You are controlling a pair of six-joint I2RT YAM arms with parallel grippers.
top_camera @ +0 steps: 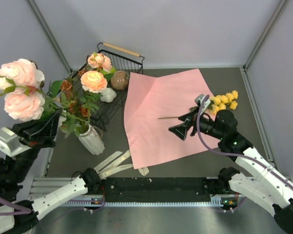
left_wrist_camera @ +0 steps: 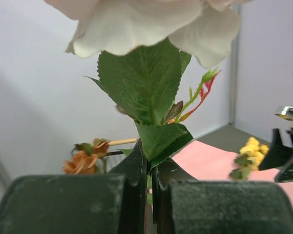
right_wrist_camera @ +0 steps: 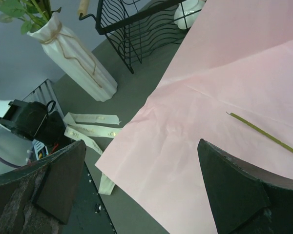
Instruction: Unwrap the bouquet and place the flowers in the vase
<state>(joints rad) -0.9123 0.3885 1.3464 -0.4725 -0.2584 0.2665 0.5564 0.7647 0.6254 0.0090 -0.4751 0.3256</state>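
Left fingers [left_wrist_camera: 134,178]: we see them shut tight on the green stalk of the pink roses [top_camera: 20,90].
Pink roses: held up high at the left edge, with the blooms above the fingers and leaves just over the tips.
Right fingers [right_wrist_camera: 234,190]: wide apart and holding nothing, over the paper [top_camera: 156,112].
Yellow flowers [top_camera: 224,101]: they lie at the paper's far right corner, just past the right fingers.
Stem [right_wrist_camera: 263,132]: it lies flat on the paper off to one side of the two open fingers, and we see neither finger touching it.
Paper: pink, spread open on the surface [top_camera: 219,78].
Vase [top_camera: 93,140]: it stands upright left of the paper with leafy stems in it, near the left fingers.
Basket [top_camera: 134,63]: behind the vase, with small pots [top_camera: 94,80] in it.
Ribbon strips [top_camera: 115,163]: on the surface by the paper's near corner.
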